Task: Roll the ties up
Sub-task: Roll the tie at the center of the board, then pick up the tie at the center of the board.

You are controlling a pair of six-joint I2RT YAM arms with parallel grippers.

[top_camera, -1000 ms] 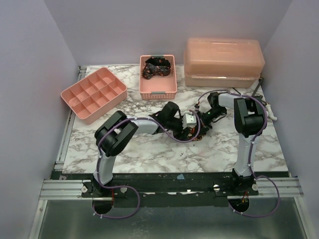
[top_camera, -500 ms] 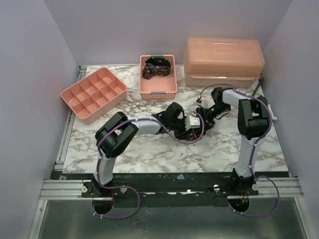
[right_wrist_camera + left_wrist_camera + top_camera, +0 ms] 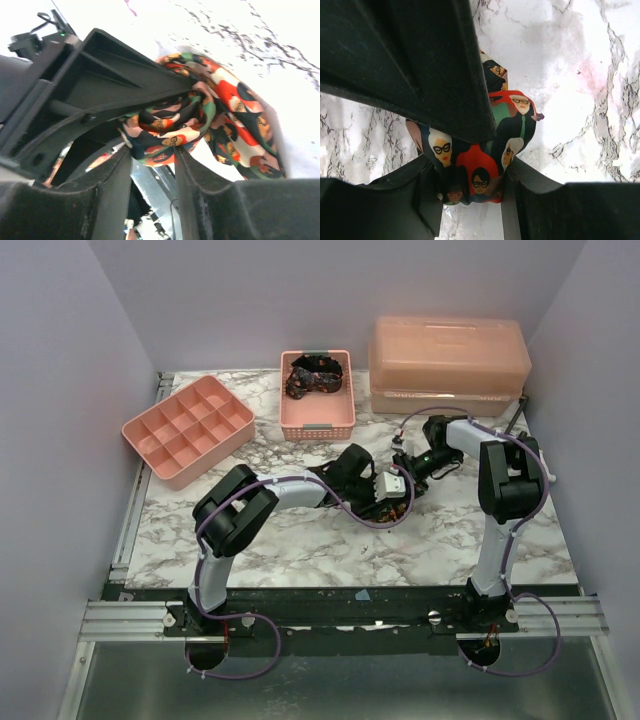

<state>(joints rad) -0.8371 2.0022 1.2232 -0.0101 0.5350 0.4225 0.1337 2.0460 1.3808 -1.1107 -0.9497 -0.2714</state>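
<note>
The printed tie [image 3: 480, 170] lies mid-table [image 3: 300, 550], bunched into a loose roll between the two arms. The left gripper [image 3: 470, 192] is clamped on it, cloth filling the gap between its fingers, and the right gripper [image 3: 152, 155] is closing on the same roll from the other side. Well apart, the other tie [image 3: 315, 373] lies coiled in the pink basket [image 3: 318, 425] at the back.

Red/grn face-print tie [image 3: 479, 165] in loose coil; 2nd dark tie [image 3: 316, 375] bunched in pink basket [image 3: 318, 427]
</note>
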